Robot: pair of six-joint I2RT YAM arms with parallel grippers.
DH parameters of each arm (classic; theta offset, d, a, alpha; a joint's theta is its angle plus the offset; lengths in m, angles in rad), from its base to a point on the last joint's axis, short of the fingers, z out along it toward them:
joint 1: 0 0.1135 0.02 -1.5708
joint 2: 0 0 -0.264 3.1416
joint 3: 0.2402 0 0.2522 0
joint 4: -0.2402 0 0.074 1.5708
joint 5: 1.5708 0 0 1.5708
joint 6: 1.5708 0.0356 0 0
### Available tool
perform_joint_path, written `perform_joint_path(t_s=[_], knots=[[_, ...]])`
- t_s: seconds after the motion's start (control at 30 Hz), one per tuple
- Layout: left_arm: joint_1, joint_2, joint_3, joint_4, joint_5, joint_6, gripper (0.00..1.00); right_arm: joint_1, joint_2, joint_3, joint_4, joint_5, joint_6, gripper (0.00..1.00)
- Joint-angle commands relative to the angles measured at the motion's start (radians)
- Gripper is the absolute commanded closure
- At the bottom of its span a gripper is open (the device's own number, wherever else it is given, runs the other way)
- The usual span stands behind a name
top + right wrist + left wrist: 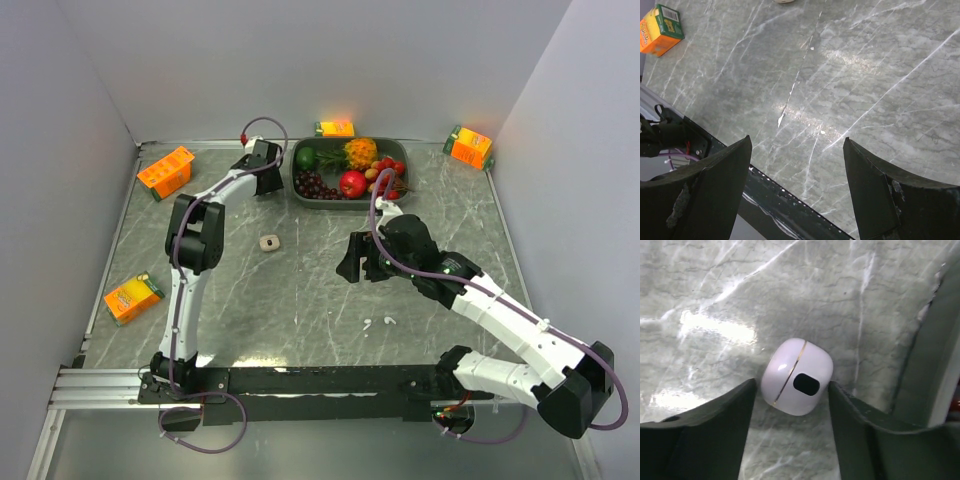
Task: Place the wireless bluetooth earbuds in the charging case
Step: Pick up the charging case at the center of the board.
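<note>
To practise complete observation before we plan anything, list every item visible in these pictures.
Cartons: four, orange, two left, two at far edge.
Tray: one, dark green, far middle, full of fruit.
Cases: two, cream, centre-left on table.
Earbuds: seemingly two, white, near-middle of table.
Table: one, grey marble.
Arms: two, white and black, near edge.
Left end effector: closing, by the tray.
Right end effector: open, empty, mid-table.

The table point(865, 75) is polished veined grey stone, the carton point(660, 27) printed cardboard.
</note>
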Motion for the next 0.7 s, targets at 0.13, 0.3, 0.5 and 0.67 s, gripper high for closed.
perform_joint_path(t_s=[0.13, 0.3, 0.5, 0.67], knots=[[0.017, -0.056, -0.063, -0.083, -0.021, 0.022, 0.63, -0.003, -0.042, 0.014, 0.027, 0.013, 0.0, 0.19], [0.022, -0.248, -0.234, 0.001, -0.049, 0.045, 0.73, -0.003, -0.055, 0.023, 0.021, 0.01, 0.007, 0.19], [0.016, -0.518, -0.484, 0.061, 0.024, 0.026, 0.86, -0.003, -0.105, 0.006, 0.026, 0.007, 0.024, 0.19], [-0.108, -0.762, -0.775, 0.16, 0.098, 0.032, 0.86, 0.0, -0.16, -0.035, 0.023, 0.031, 0.03, 0.19]])
